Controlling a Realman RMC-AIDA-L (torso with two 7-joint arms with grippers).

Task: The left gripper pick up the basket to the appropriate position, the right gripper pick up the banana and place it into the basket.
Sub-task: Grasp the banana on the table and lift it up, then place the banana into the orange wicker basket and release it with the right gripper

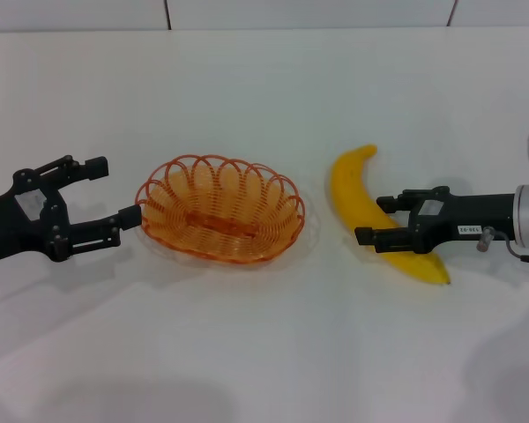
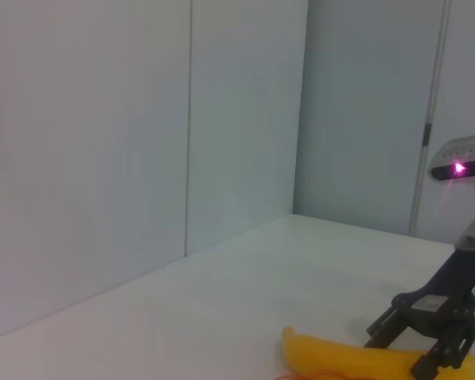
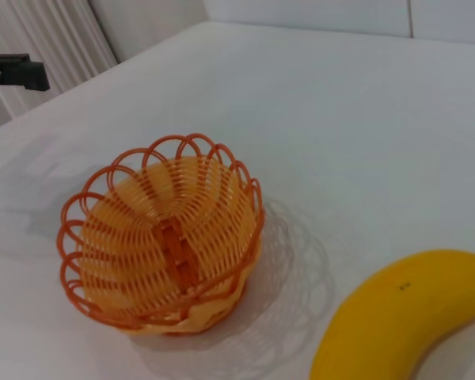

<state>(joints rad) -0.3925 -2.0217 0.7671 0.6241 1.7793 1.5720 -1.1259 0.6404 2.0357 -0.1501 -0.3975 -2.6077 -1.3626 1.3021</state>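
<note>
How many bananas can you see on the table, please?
1. The banana lies on the table to the right of the basket, under the right gripper. No others visible.

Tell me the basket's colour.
Translucent orange looped wire basket, clearest in the right wrist view.

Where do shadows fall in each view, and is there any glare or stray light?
Head view: soft grey shadows on the table below the left gripper and under the basket. Right wrist view: looped shadow beside the basket, toward the banana. Left wrist view: one magenta light above the right gripper.
</note>
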